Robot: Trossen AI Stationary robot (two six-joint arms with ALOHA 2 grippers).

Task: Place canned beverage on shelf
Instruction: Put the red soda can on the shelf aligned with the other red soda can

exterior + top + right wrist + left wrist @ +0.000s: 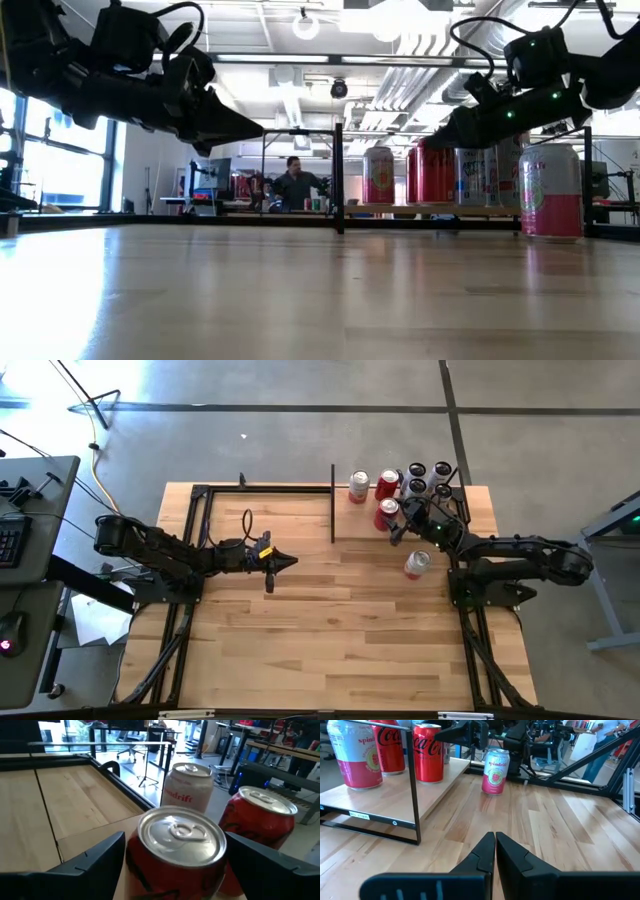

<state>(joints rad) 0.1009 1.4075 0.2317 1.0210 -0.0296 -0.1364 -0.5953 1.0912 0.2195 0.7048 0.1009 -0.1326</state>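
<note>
The shelf point(350, 525), a low light-wood plank with a black upright open frame at its left end, lies at the table's far right. On it stand a pink-and-white can point(359, 485) and two red cans point(388, 485). My right gripper point(397, 523) is open around the nearer red can point(175, 850), one finger on each side, and the can stands upright on the plank. Another pink-and-white can point(417, 564) stands on the tabletop near the right arm. My left gripper point(290, 562) hovers shut over the table's middle left.
Several black-and-white cans point(428, 475) crowd the shelf's far right end, close behind my right gripper. A black metal frame point(200, 495) runs along the table's far and side edges. A person point(293, 188) sits in the room beyond the table.
</note>
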